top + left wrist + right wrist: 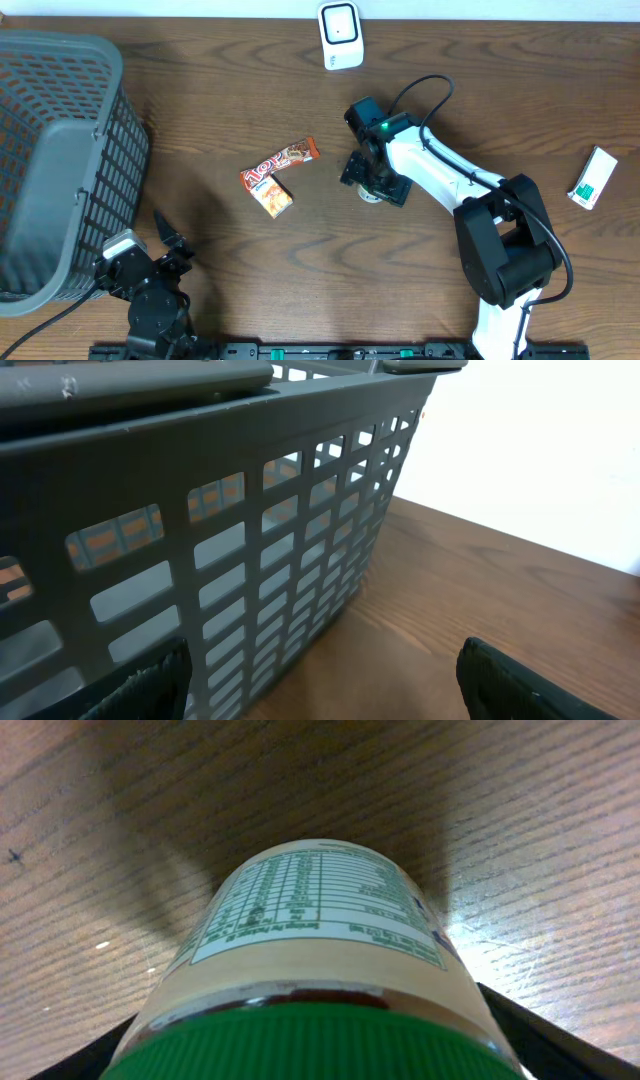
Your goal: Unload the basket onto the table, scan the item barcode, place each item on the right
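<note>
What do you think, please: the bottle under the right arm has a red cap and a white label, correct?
Not quite: the cap is green, not red, as the right wrist view shows. The bottle under the right arm does carry a white label.

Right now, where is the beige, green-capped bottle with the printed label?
The green-capped bottle stands centre-right in the overhead view, mostly hidden under the right gripper, just right of the two snack packets, the white scanner beyond it.

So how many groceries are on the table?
4: a candy bar and an orange packet mid-table, a green-white box far right, a bottle at the right gripper. The basket may hide more.
</note>
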